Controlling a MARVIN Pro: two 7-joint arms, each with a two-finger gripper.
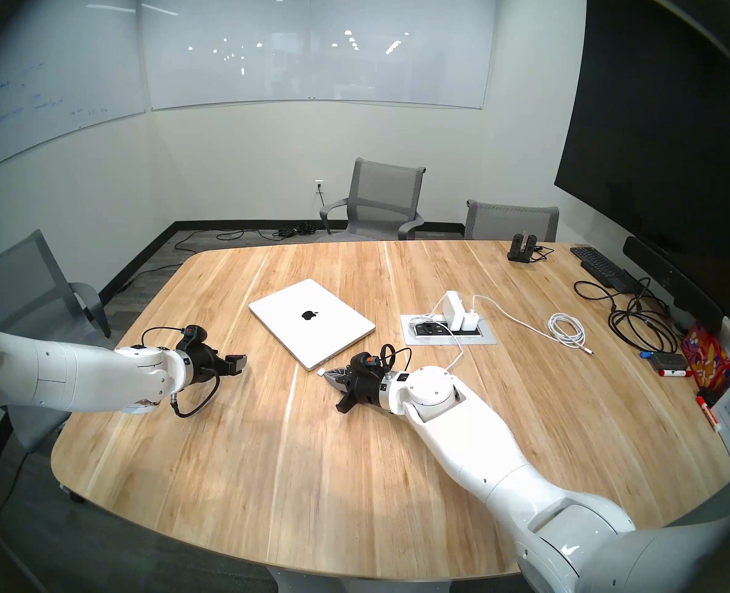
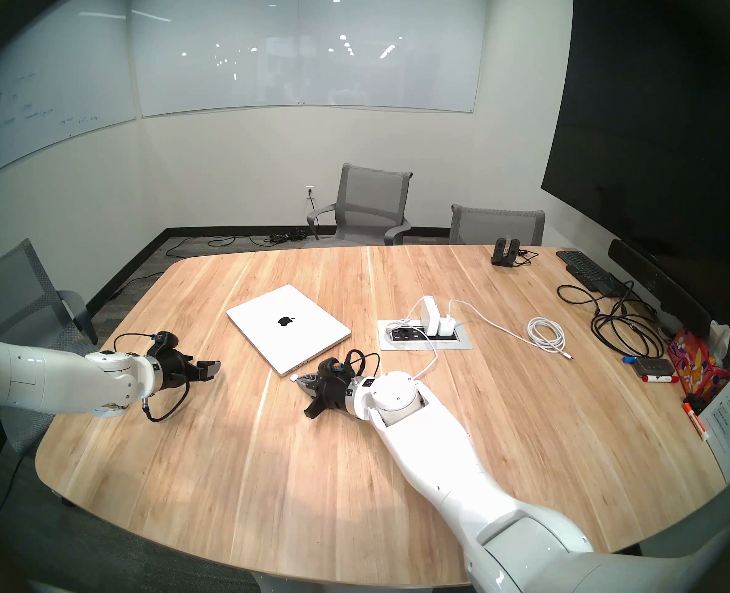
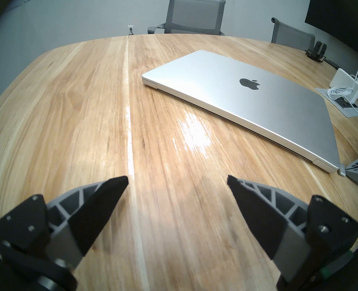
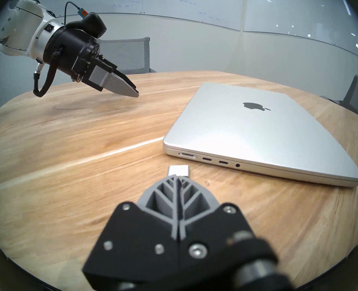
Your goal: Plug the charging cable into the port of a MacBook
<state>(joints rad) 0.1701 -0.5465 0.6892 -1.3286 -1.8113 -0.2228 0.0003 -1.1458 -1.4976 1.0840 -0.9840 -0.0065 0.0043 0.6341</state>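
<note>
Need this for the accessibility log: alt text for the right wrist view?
The right gripper, jaws shut on the charging cable, holds its connector just short of the ports on the closed silver MacBook on a wooden table. The left gripper hovers beyond.

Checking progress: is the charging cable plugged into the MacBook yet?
Not yet: the charging cable tip, pinched by the right gripper, sits short of the MacBook ports.
</note>
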